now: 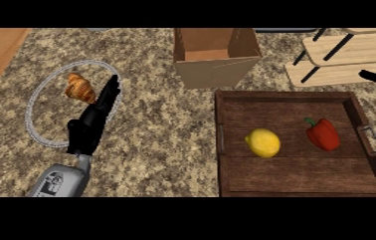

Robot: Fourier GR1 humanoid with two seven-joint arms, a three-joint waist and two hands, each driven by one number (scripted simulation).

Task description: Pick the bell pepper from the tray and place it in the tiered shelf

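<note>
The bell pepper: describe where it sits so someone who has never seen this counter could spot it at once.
Find the dark wooden tray at the lower right of the granite counter. Two things lie in it: a lemon near the middle and the bell pepper to its right, near the tray's right rim. The pepper is red with a green stem; the lemon is round and yellow.

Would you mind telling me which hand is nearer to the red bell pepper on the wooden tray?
Right. The right hand shows only at the right edge, just beyond the red bell pepper near the wooden tiered shelf; the left hand is far left, by the croissant.
</note>
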